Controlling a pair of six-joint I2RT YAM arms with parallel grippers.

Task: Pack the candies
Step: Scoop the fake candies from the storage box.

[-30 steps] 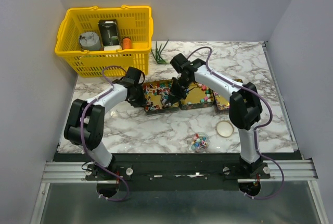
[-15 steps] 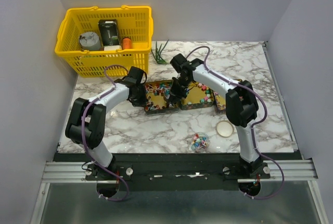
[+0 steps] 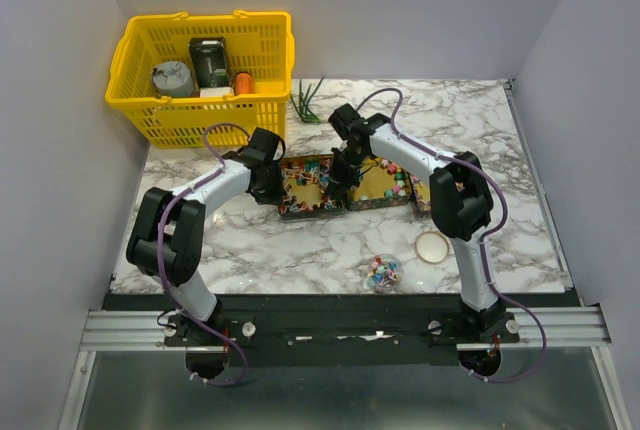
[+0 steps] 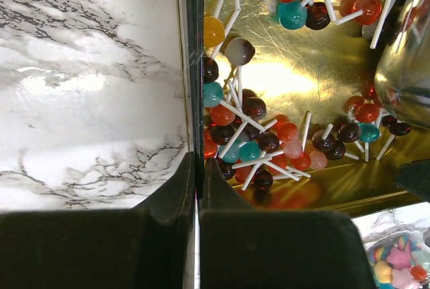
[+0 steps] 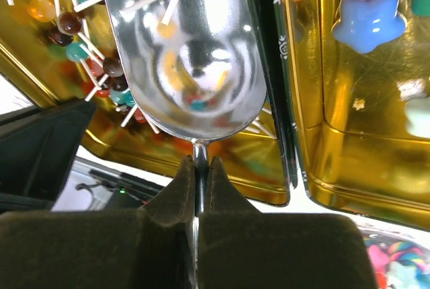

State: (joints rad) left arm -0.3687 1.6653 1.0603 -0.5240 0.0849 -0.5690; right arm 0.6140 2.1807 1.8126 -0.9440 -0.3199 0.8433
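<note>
Gripping the left wall of the left gold tin (image 4: 193, 67), the left gripper (image 4: 197, 168) has its fingers pressed together on that thin edge. This tin holds lollipops (image 4: 255, 134) in red, teal and brown on white sticks. The right gripper (image 5: 198, 164) pinches the thin handle of a metal scoop (image 5: 188, 54), and the bowl hangs over the same tin (lollipop sticks show at its far end). The neighbouring tin (image 5: 349, 148) holds star-shaped sweets (image 5: 366, 23). A separate cluster of mixed-colour candies (image 3: 383, 272) sits near the front edge of the marble table (image 3: 300, 250), near a round gold lid (image 3: 432, 246).
</note>
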